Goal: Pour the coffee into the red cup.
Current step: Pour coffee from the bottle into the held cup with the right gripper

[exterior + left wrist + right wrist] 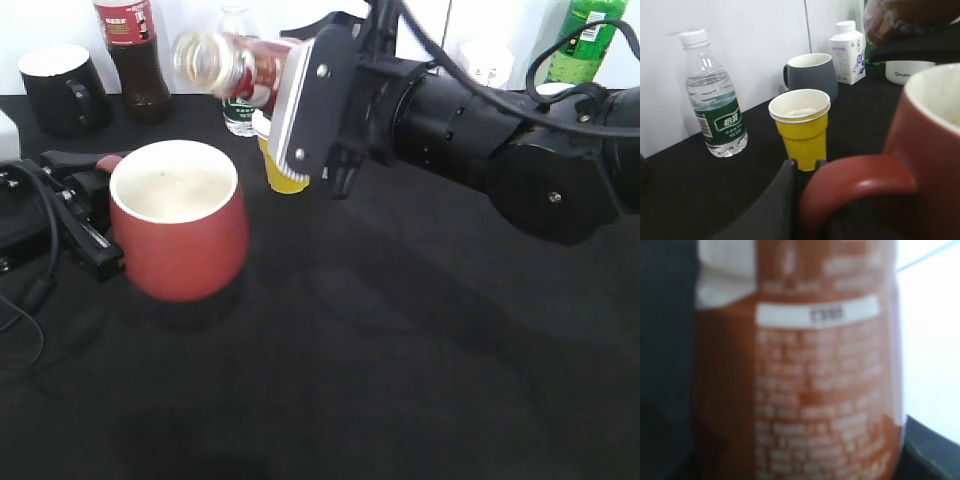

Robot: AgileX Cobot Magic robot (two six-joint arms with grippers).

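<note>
The red cup [185, 235] is held upright above the black table, its white inside facing up. My left gripper [100, 175] is shut on its loop handle [855, 180]; one dark finger shows beside the handle in the left wrist view [782, 200]. My right gripper [300, 100] is shut on the coffee bottle [235, 65] and holds it tipped about level. The bottle's clear end points left, above the cup's far rim. The bottle's orange-brown label [815, 390] fills the right wrist view. The bottle shows blurred at the top right of the left wrist view [905, 17].
A yellow cup [280, 172] [802, 125] and a water bottle [238, 112] [715, 100] stand behind the red cup. A black mug [62, 88], a cola bottle [135, 55], a green bottle [590, 40] and a milk carton [847, 52] stand along the back.
</note>
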